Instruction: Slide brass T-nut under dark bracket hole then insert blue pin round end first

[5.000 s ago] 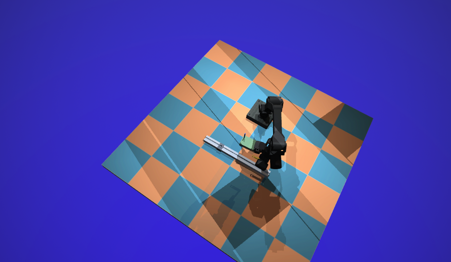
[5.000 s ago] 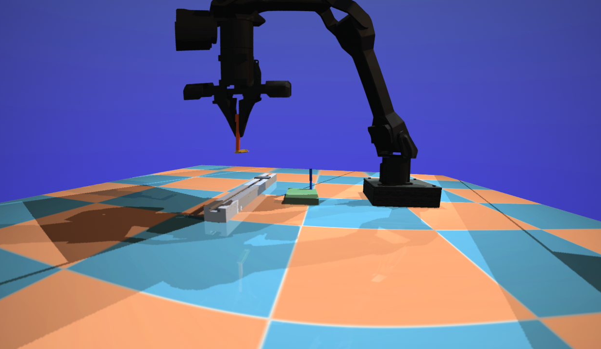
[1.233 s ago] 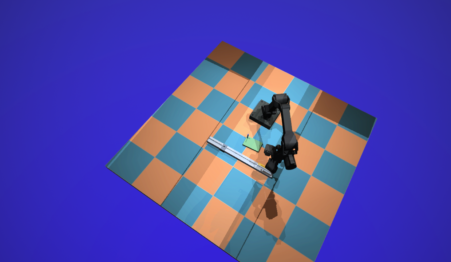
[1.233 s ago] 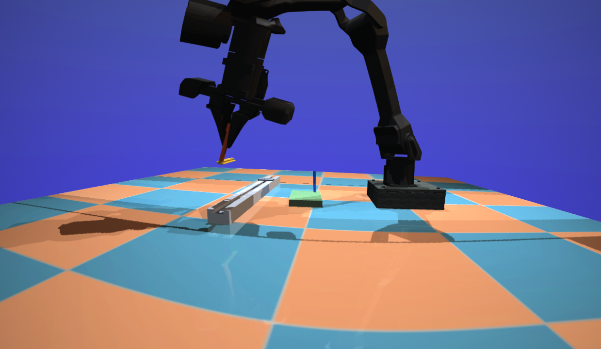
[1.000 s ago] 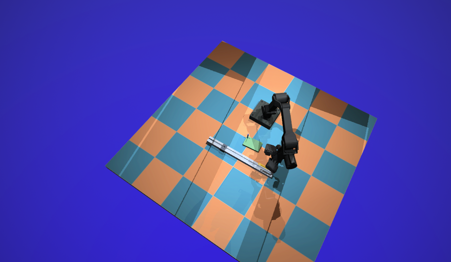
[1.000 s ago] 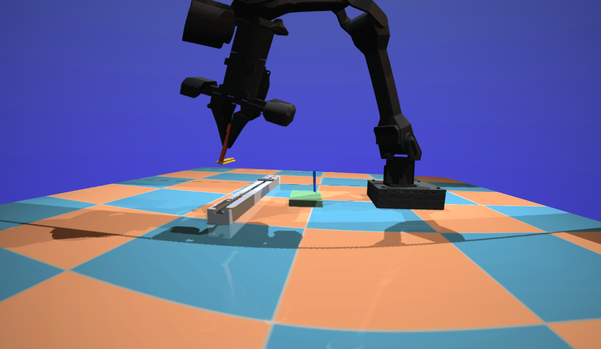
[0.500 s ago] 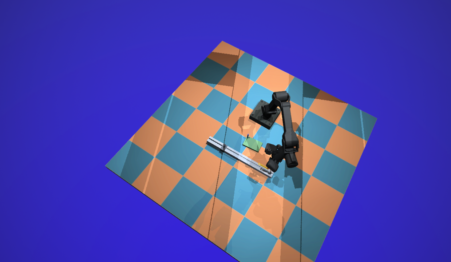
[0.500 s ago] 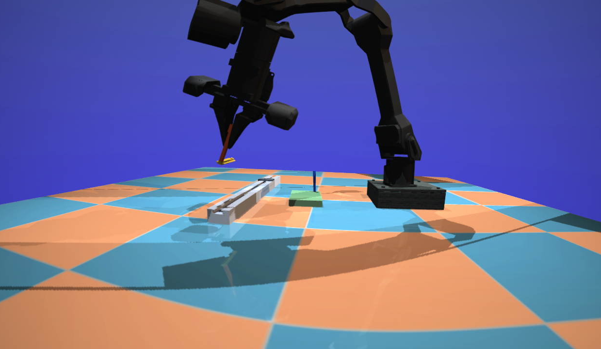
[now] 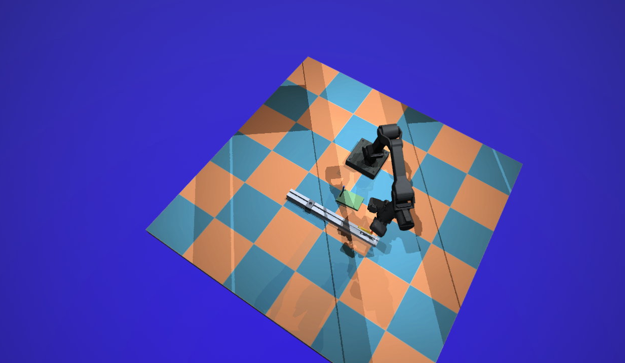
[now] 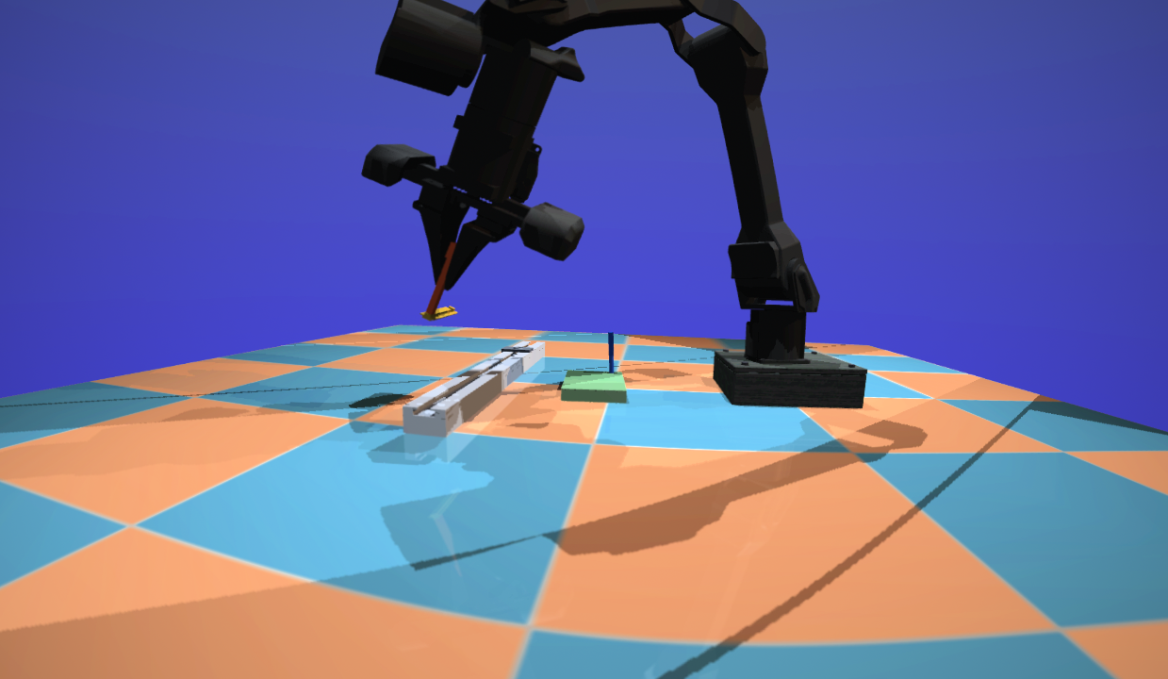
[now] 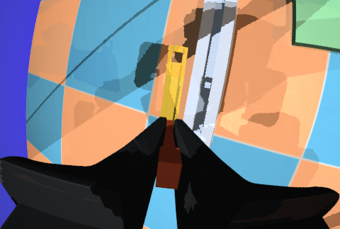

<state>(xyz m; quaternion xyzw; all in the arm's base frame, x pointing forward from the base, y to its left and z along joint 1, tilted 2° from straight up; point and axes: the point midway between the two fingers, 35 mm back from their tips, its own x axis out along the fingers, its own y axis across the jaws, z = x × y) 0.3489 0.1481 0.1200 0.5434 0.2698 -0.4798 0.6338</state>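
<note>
My gripper (image 10: pixel 449 283) (image 11: pixel 169 124) is shut on the orange handle (image 10: pixel 439 276) (image 11: pixel 169 174) of the brass T-nut (image 9: pixel 364 229) (image 10: pixel 440 313) (image 11: pixel 173 91). The nut hangs in the air above the near end of the aluminum rail (image 9: pixel 332 218) (image 10: pixel 486 379) (image 11: pixel 217 59), touching nothing below. The handle leans and the gripper is tilted. In the wrist view the nut points along the rail, just left of it. The dark bracket (image 9: pixel 309 204) (image 10: pixel 517 349) sits on the rail toward its far end. The blue pin (image 9: pixel 342 190) (image 10: pixel 610 351) stands upright in the green tray (image 9: pixel 350 199) (image 10: pixel 593 388) (image 11: pixel 315 16).
The arm's dark base (image 9: pixel 366 158) (image 10: pixel 790 381) stands beyond the tray, on the opposite side from the rail. The tray lies between the base and the rail. Shadows of the arm fall across the rail and the checkered floor.
</note>
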